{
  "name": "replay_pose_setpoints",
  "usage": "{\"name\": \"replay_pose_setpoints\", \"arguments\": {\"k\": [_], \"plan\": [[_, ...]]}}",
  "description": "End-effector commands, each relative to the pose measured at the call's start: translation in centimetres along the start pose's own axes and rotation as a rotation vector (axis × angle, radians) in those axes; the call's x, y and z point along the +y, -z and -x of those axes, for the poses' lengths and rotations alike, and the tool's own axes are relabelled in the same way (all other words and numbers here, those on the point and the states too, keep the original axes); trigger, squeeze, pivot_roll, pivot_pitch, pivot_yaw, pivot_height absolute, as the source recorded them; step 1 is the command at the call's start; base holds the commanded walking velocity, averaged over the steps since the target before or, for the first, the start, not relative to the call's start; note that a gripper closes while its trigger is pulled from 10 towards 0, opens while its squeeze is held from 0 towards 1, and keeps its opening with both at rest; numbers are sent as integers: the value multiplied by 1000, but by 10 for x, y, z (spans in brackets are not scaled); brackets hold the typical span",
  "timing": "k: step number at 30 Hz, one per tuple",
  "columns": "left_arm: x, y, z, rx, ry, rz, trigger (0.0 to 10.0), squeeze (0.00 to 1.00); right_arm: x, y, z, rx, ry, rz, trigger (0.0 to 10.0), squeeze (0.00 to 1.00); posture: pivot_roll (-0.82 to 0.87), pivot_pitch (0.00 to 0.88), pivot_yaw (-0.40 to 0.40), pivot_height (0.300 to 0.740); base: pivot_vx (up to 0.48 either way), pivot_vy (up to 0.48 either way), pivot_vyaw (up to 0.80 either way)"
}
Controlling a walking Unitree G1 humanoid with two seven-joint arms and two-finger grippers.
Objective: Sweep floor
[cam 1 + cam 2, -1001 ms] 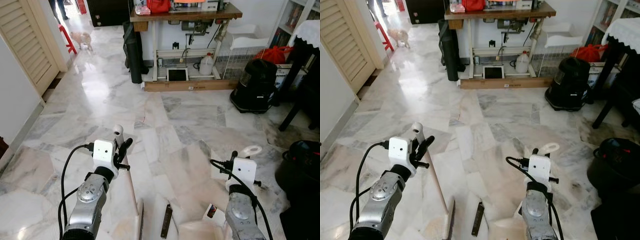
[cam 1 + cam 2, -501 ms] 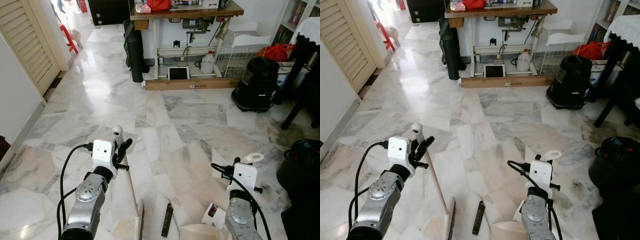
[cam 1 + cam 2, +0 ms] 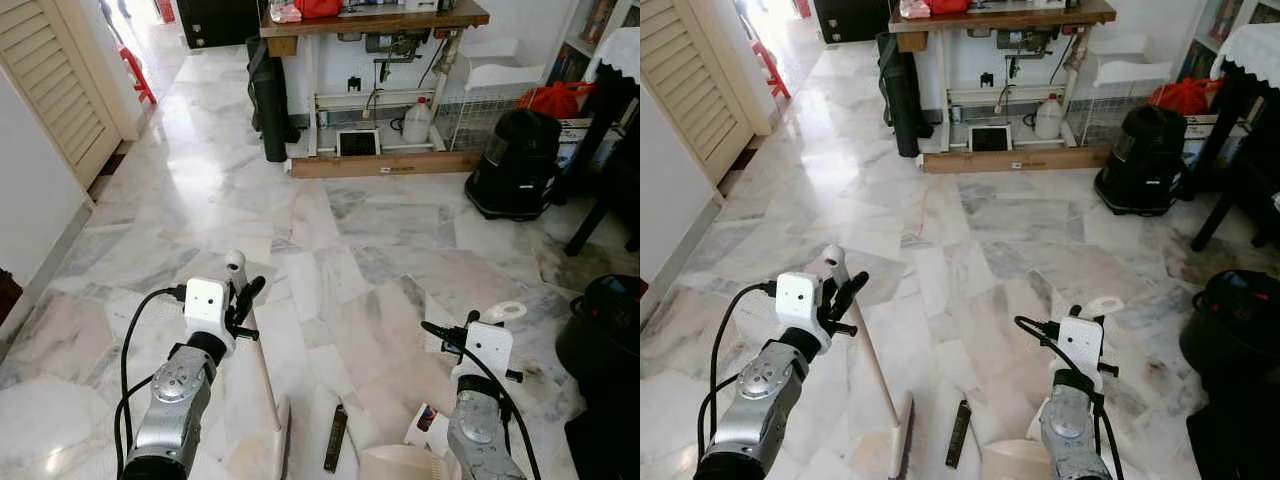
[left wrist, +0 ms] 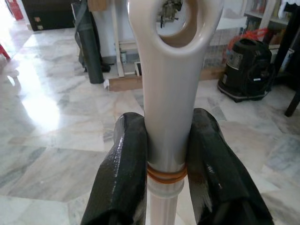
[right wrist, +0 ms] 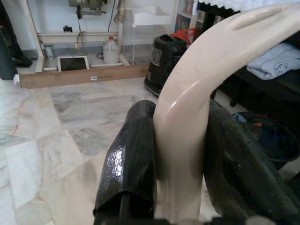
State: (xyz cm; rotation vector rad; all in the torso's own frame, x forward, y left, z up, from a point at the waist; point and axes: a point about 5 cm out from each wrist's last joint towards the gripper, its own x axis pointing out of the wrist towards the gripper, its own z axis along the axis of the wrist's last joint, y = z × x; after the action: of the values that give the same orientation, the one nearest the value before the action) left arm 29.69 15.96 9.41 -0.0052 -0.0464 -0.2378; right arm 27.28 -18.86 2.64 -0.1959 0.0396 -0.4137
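At the far left stands a louvred door [image 3: 55,95] beside the white wall, with a red stool [image 3: 138,72] further back along the marble floor [image 3: 330,240]. The left gripper [image 3: 240,295] is raised over the floor, its jaws clamped on the cream broom handle [image 4: 171,93] just below the handle's hanging hole, one black finger [image 4: 125,173] pressed on each side above an orange band. From there the handle slopes down to the broom head [image 3: 281,440], which rests on the floor near the bottom edge of the head views. Just beside the broom head lies a dark narrow strip [image 3: 335,438] on the tiles. Further back, a rolled dark mat [image 3: 270,105] leans against a wooden tabletop [image 3: 370,18] on a white frame, with a white jug [image 3: 417,125] and a tablet-like screen [image 3: 358,144] underneath. To the right the right gripper [image 3: 487,322] has its jaws clamped on the cream dustpan handle [image 5: 187,122], whose looped top [image 3: 505,312] shows above the wrist. The dustpan's pan [image 3: 400,462] sits low on the floor in front of the robot, and a small piece of litter [image 3: 424,422] lies just beside it. A black vacuum cleaner [image 3: 520,165] stands by a white wire rack [image 3: 475,110], and a black bin [image 3: 605,320] sits at the far right
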Motion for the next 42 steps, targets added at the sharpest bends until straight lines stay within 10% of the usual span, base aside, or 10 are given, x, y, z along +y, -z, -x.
{"name": "replay_pose_setpoints", "arguments": {"k": [1,24,42], "plan": [[7,-12,-2,-41,-14,-4,10000,0,4,-8,-5,-33,2,-30,10000,0,132,47,92,740,0,0,0],[4,-16,-10,-48,-2,1,10000,0,11,-15,-10,-79,-13,-25,10000,0,146,54,108,740,0,0,0],[6,-15,-10,-42,-11,38,10000,0,7,23,6,174,-57,1,10000,0,139,34,99,740,0,0,0]]}}
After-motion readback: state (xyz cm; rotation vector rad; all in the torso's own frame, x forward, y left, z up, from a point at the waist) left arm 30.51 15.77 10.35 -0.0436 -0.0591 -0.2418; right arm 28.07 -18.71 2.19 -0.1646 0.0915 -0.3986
